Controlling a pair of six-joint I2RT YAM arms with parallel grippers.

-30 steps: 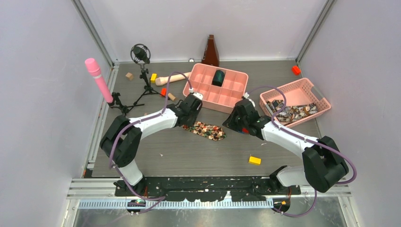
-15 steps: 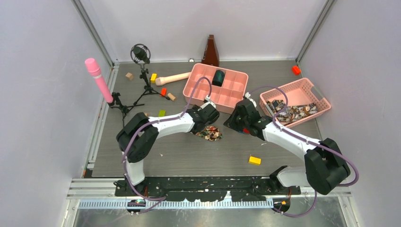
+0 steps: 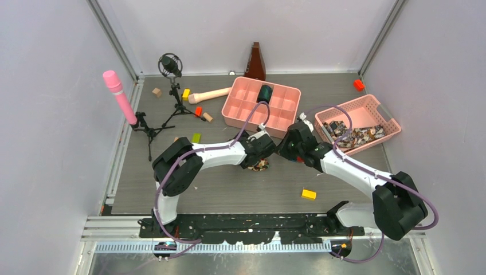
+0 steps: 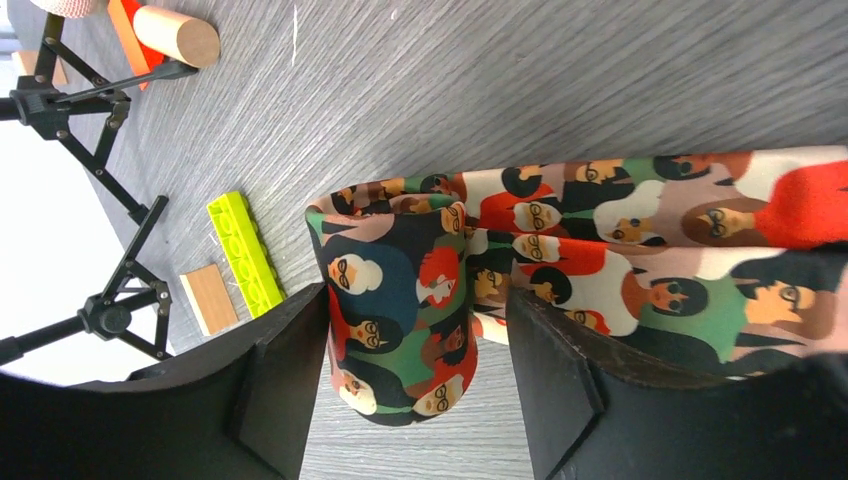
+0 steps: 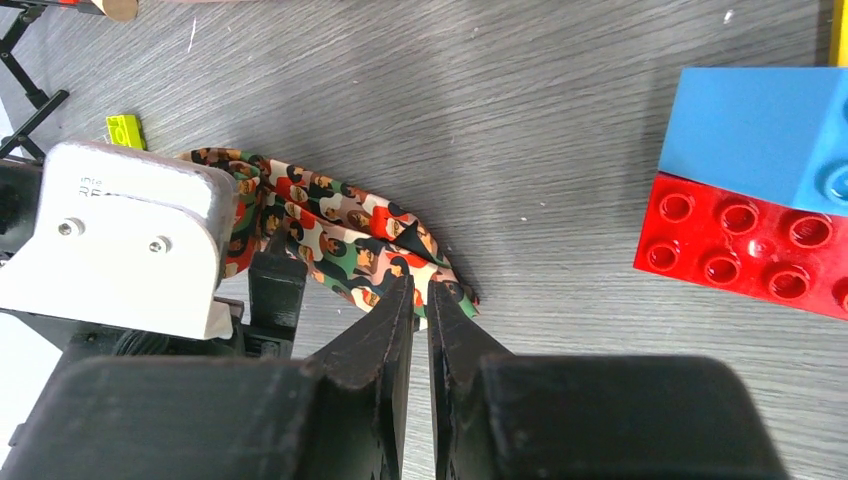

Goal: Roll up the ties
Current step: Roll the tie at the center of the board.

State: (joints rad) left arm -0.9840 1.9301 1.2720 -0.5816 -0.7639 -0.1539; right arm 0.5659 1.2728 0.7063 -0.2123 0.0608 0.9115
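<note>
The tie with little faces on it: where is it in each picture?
Top view: the tie peeks out at the picture's centre.
Left wrist: tie centre, rolled end inside the left pincer.
Right wrist: tie left of centre, ending at the right pincer.
Shared landmark: lime green block.

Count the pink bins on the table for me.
2. A compartment tray sits at the back centre, and a basket holding ties stands to its right, near the side wall. No other pink bin shows, though the arms cover part of the table.
</note>
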